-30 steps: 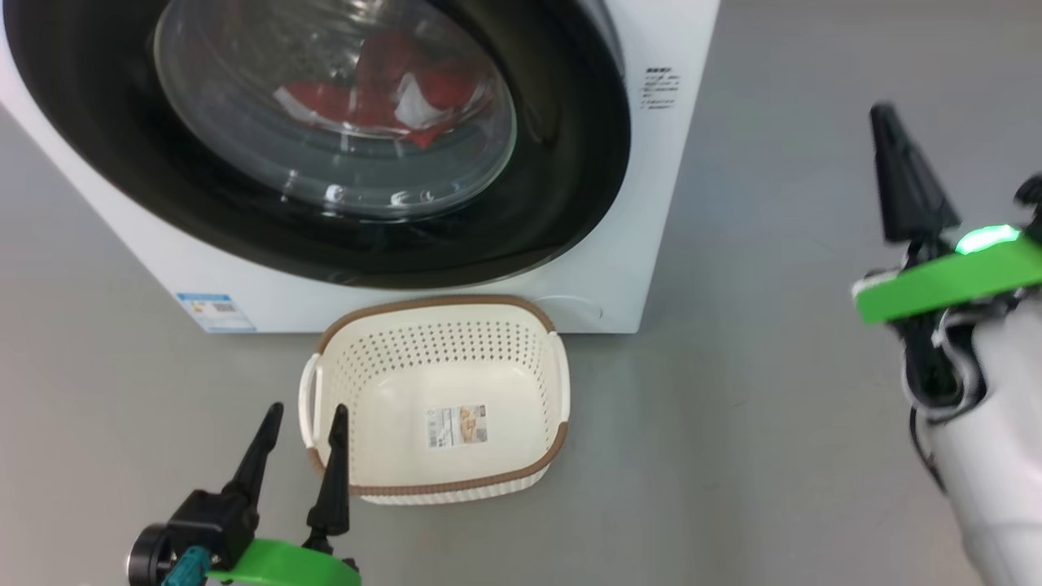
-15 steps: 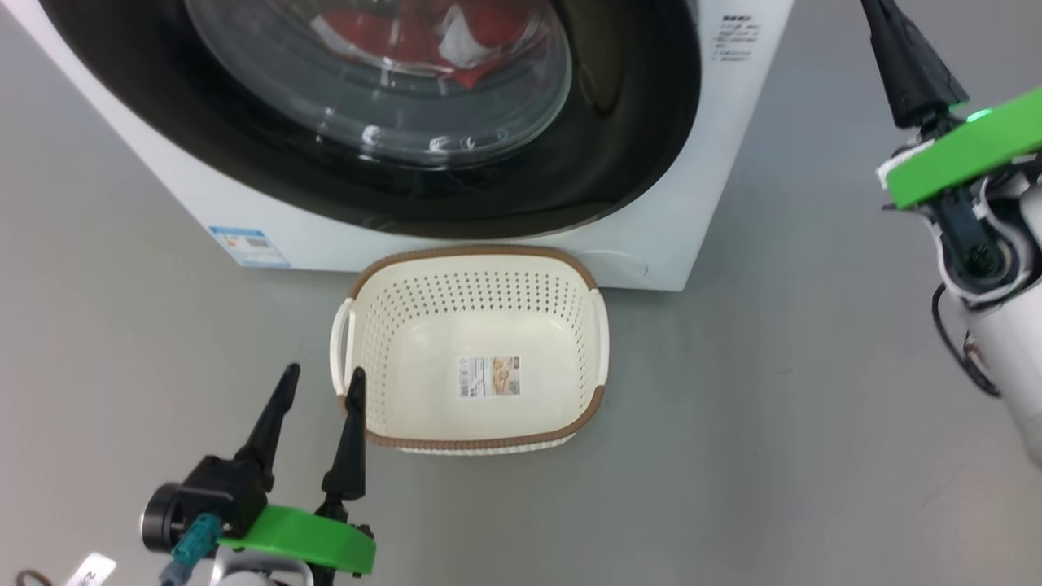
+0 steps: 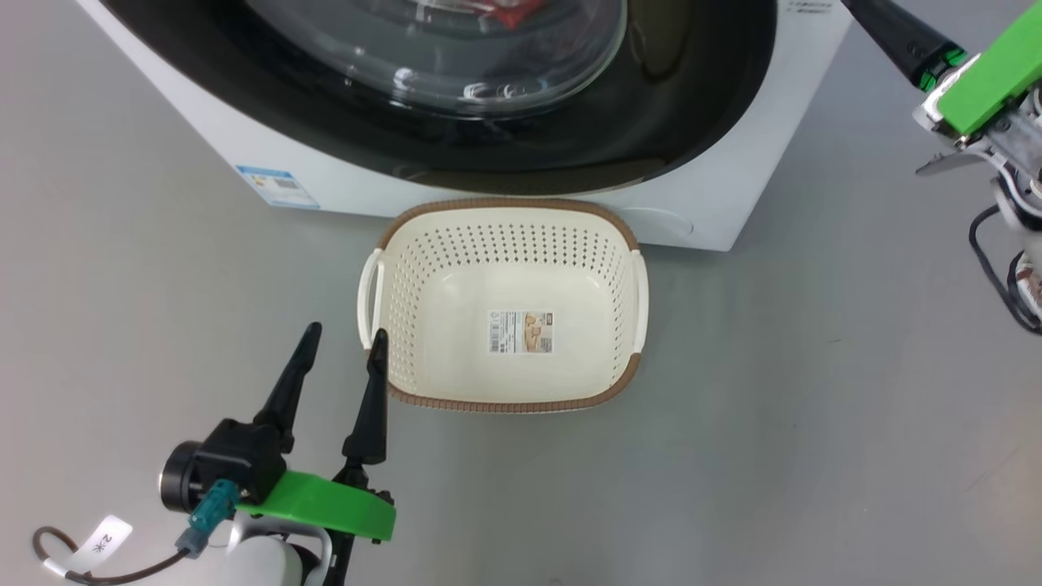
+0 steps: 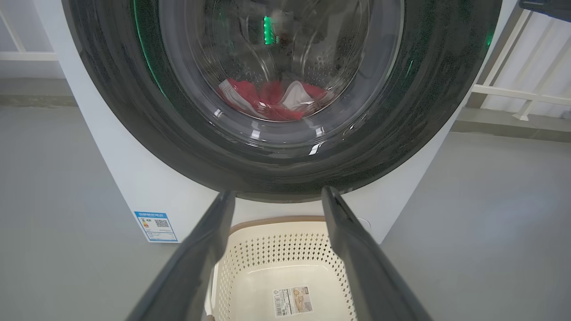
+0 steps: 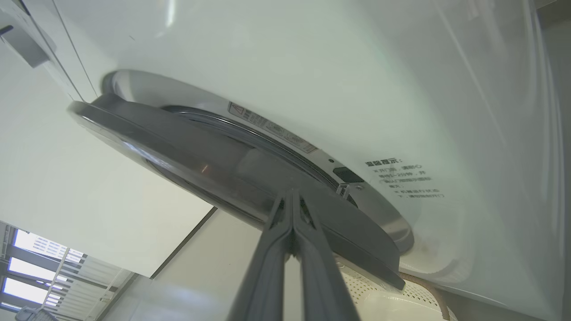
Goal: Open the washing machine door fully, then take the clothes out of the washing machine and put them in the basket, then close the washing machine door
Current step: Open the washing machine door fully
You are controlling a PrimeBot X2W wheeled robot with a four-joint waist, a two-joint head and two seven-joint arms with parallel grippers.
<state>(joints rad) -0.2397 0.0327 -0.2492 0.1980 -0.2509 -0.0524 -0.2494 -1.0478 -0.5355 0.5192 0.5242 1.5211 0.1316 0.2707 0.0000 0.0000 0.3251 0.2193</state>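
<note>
Our left gripper point(image 3: 346, 332) spreads its two fingers wide, with one basket point(image 3: 513, 403) just beside their tips. Our right gripper point(image 5: 291, 194) presses its two fingers together at the edge of the one washing machine door point(image 4: 285, 174), with the clothes point(image 4: 272, 100) beyond, behind its glass.

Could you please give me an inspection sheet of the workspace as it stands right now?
Surface: plain grey floor.
Job's things: washing machine with its door slightly ajar; red and white clothes inside the drum; basket empty, on the floor in front of the machine.
Clutter: nothing seen.
Grippers: left gripper open, by the basket's left side; right gripper shut, tips at the door's edge.
Cables: tagged dark cable by the left arm; black cable loops at the right wrist.
Surroundings: white railing beside the machine.
</note>
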